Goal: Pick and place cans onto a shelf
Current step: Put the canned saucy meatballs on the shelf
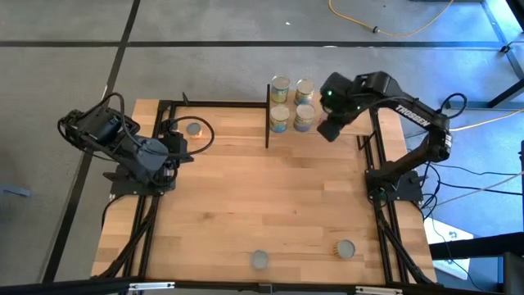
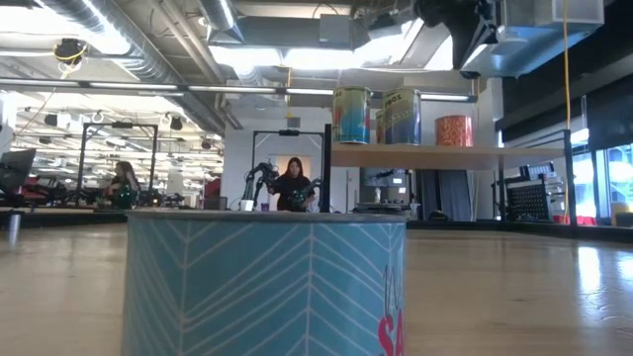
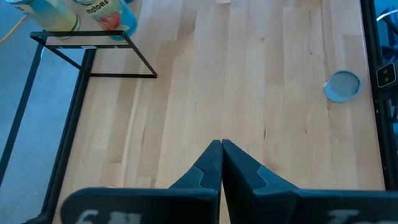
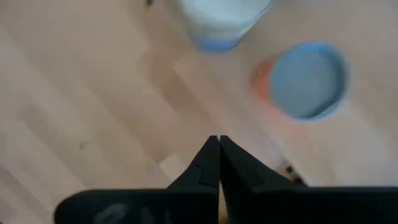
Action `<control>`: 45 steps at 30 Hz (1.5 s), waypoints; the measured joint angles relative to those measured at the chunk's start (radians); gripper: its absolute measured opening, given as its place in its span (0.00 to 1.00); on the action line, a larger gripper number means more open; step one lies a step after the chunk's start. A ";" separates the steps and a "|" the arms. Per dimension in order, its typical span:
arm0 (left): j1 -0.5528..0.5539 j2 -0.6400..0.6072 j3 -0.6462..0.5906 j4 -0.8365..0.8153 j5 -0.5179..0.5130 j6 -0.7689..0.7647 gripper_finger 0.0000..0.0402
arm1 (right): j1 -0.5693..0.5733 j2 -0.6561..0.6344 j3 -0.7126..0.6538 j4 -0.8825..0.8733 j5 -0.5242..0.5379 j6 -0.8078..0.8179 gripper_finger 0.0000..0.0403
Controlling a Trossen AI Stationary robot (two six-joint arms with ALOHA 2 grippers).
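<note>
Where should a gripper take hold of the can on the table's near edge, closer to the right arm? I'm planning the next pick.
Grip the can across its round side wall, coming straight down from above. It stands upright, silvery top up, clear of the other near-edge can, so fingers should fit on either side. The right gripper, now shut by the shelf, would likely need opening first.

A light wooden table [image 1: 270, 205] is framed by black rails. A yellow cable [image 1: 393, 29] is seen on the grey floor [image 1: 65, 33] beyond it. Two people [image 2: 294, 184] are seen far back in the room, under ceiling ducts [image 2: 109, 40].
</note>
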 joint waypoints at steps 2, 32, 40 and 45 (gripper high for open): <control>0.000 0.000 0.000 0.000 -0.002 0.000 0.00 | 0.026 0.000 -0.049 -0.003 -0.017 0.001 0.01; 0.000 0.000 0.000 0.000 -0.030 -0.047 0.00 | -0.062 -0.002 -0.208 0.236 0.226 -0.195 0.01; 0.000 0.000 0.000 0.000 -0.031 -0.050 0.00 | -0.019 -0.007 -0.080 0.075 0.048 -0.131 0.01; 0.000 0.000 0.000 0.000 -0.033 -0.051 0.00 | -0.032 -0.002 -0.123 0.055 -0.033 -0.235 0.01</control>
